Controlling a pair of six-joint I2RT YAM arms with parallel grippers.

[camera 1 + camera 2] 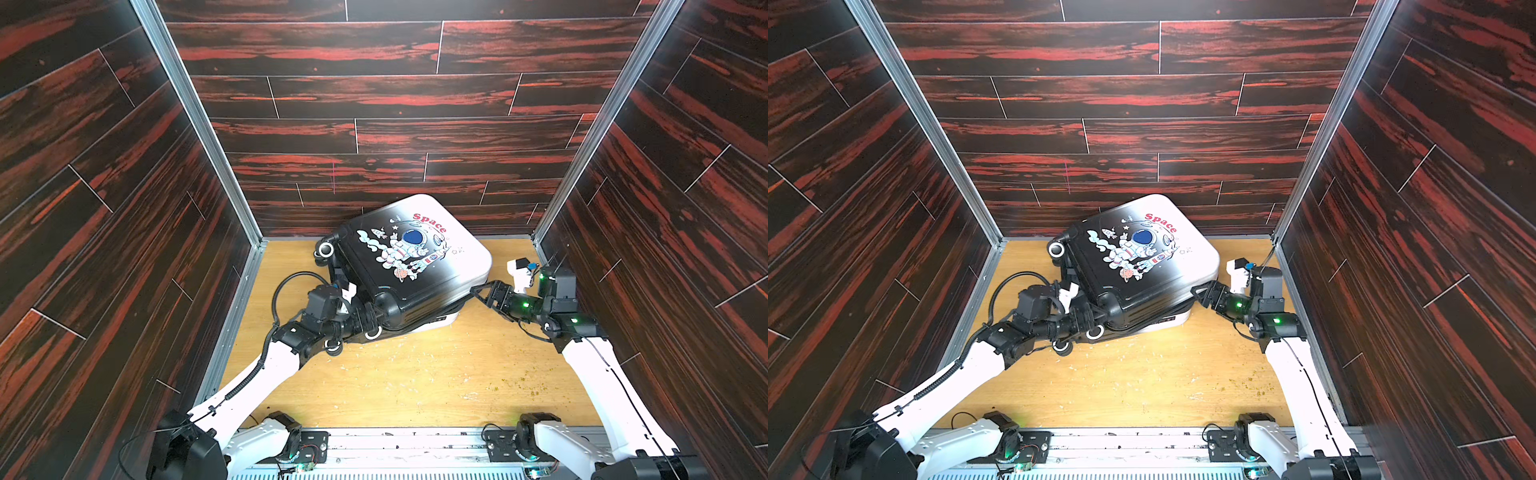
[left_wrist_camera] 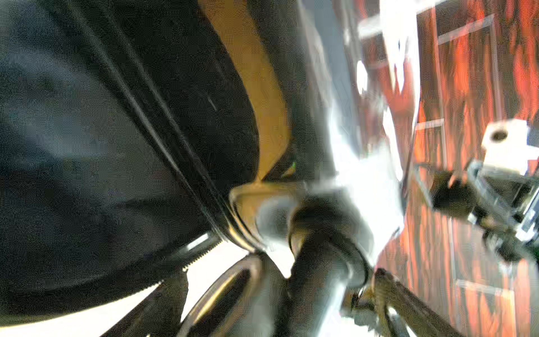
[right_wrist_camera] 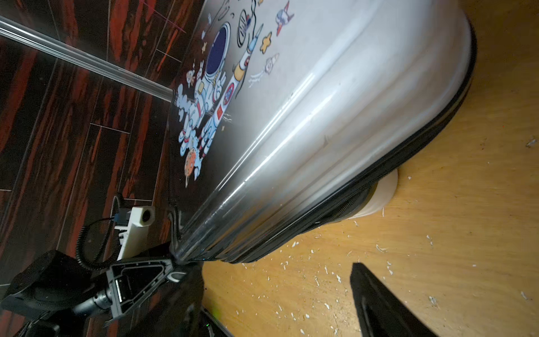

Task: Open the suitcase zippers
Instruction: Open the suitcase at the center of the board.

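**Seam in reach.** The suitcase (image 1: 415, 253) lies printed side up at the back of the bench (image 1: 415, 374). It sits skewed, its long axis running from the wheels (image 1: 325, 249) at the left to the white end at the right, nearer the back wall. We see the left fingers (image 3: 140, 270) up against the near wheeled corner, one of them touching the dark shell. The wrist view there is smeared and the case hides the rest, so we cannot tell whether they stand apart or together. The right fingers (image 3: 379, 303) are spread, with only bare bench between them, just beside the case's near right side. The zippers (image 3: 379, 178) run as a dark band along that side's seam, lengthwise from the wheeled corner toward the white end. That puts them straight ahead of the right fingers. Along this stretch the band gapes and the white lower shell (image 3: 385, 189) peeps out beneath it, so we judge this part already undone. We can pick out no pull tab. We judge the right arm better placed for this seam. The left is closer to the case but sits at the corner. Any pull must follow the seam's line round the shell.
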